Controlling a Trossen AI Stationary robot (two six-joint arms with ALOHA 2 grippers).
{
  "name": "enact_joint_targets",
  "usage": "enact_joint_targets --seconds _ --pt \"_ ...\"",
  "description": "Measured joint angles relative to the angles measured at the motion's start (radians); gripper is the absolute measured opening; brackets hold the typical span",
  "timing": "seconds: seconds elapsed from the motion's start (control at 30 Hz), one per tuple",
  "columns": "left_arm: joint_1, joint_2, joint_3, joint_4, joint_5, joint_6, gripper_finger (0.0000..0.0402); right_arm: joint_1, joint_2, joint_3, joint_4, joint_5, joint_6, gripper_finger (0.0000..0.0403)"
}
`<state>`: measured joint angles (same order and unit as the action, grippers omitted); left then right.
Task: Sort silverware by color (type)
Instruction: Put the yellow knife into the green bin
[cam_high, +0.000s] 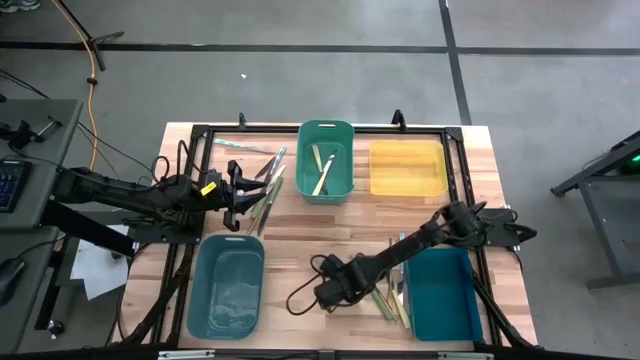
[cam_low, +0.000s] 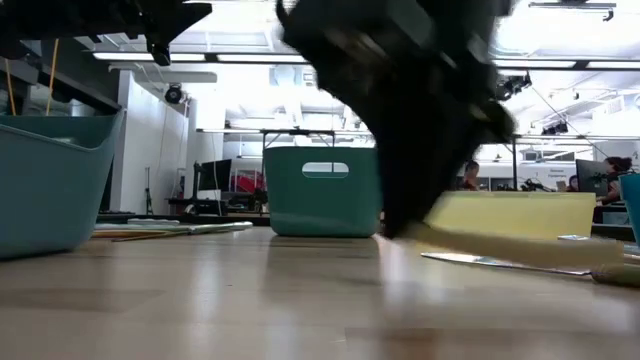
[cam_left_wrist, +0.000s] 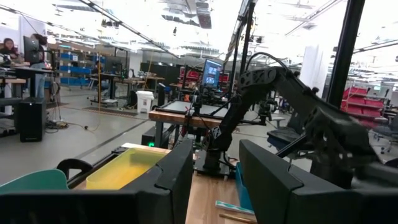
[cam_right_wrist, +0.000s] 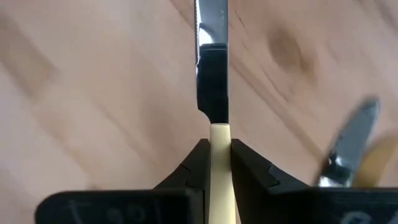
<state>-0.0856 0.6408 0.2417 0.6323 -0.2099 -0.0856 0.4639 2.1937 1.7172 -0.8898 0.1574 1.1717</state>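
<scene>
One pale-handled knife (cam_right_wrist: 214, 93) sits clamped in the right end effector (cam_right_wrist: 219, 163).

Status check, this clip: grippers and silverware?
Right gripper shut on pale-handled knife at the table. Left gripper open, empty, raised. Nothing blocking.

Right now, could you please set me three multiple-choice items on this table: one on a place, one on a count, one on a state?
1. Where does the green bin stand?
A. beside the yellow bin
B. at the near left corner
C. off the table

2. How many bins are on the table?
A. two
B. four
C. six

3. The right pincer is
A. wide open
B. out of view
C. shut on a pale-handled knife

A: high view shows them side by side.
B: high view shows four.
C: right wrist view shows the handle pinched.
</scene>
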Motion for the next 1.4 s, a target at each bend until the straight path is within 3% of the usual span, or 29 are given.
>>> enact_joint_targets --seconds 0.4,0.53,0.7,0.83,1.0,1.2,1.4 --pt "0.000 0.000 0.000 -0.011 0.000 0.000 0.0126 -0.032 -0.054 0.062 -0.092 0.009 -0.211 0.0035" --pt "0.000 0.000 0.000 -0.013 0.000 0.000 0.0126 -0.033 -0.128 0.007 -0.127 0.041 -0.220 0.0035" --pt "0.000 0.000 0.000 -0.018 0.000 0.000 0.0126 -0.033 -0.259 -0.158 -0.092 0.087 -0.182 0.0035" --pt "0.000 0.000 0.000 -0.032 0.000 0.000 0.0126 -0.032 -0.380 -0.382 0.138 0.104 -0.159 0.0035" --pt "0.000 0.000 0.000 -0.035 -0.003 0.000 0.0126 -0.054 -0.480 -0.674 0.641 0.144 -0.241 0.0035" --pt "0.000 0.000 0.000 -0.034 -0.013 0.000 0.0126 -0.151 -0.492 -0.847 1.237 0.171 -0.580 0.0035" --pt "0.000 0.000 0.000 -0.030 -0.011 0.006 0.0126 -0.275 -0.496 -0.839 1.569 0.115 -1.009 0.0035"
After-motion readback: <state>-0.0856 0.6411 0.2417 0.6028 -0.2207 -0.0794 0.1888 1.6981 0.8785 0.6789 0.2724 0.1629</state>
